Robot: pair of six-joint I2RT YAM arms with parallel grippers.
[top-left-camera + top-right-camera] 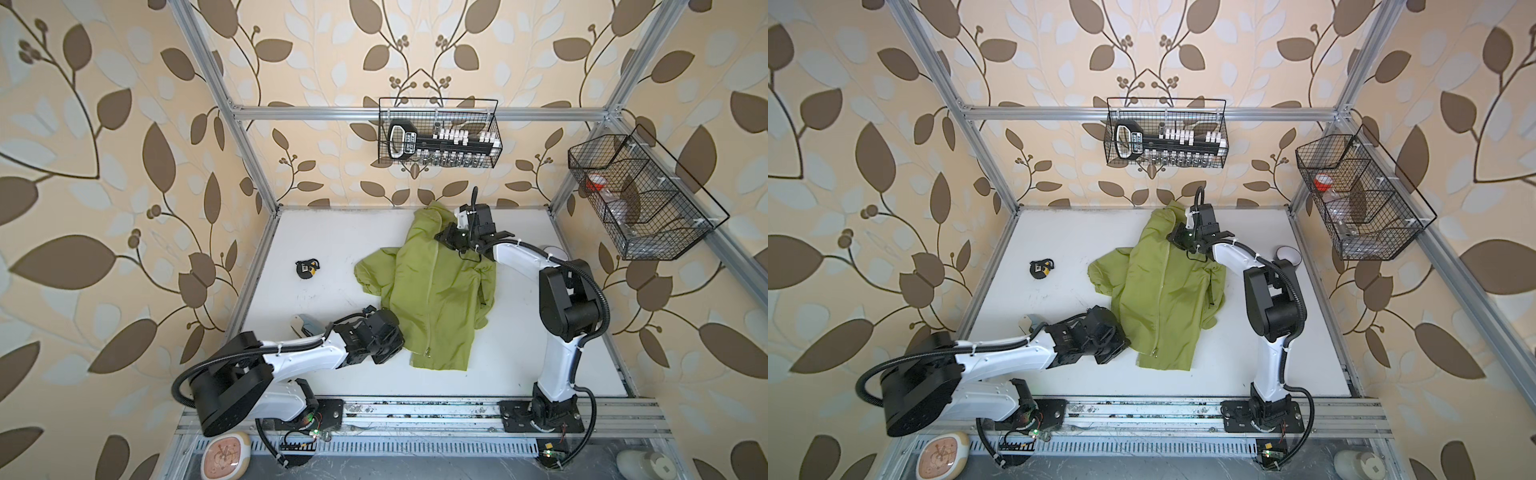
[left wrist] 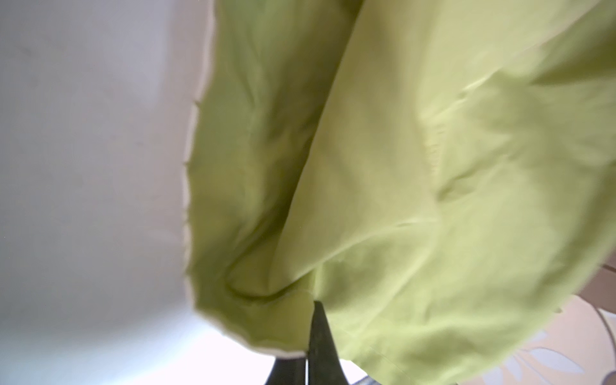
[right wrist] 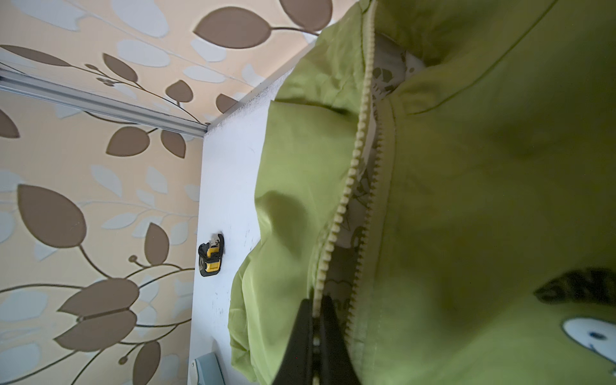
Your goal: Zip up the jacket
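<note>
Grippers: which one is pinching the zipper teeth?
The right gripper: its jaws are shut on the zipper teeth of the jacket. The left gripper grips only plain fabric at its side edge.

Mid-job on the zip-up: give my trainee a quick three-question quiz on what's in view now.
1. True or false: the right tool is shut on the jacket's zipper edge.
2. Where is the zipper pull? A) near the hem B) at the collar C) halfway up
3. Fill in: in the right wrist view, the zipper teeth are ____ (joined/apart).

Key: 1 true; 2 A; 3 apart.
</note>
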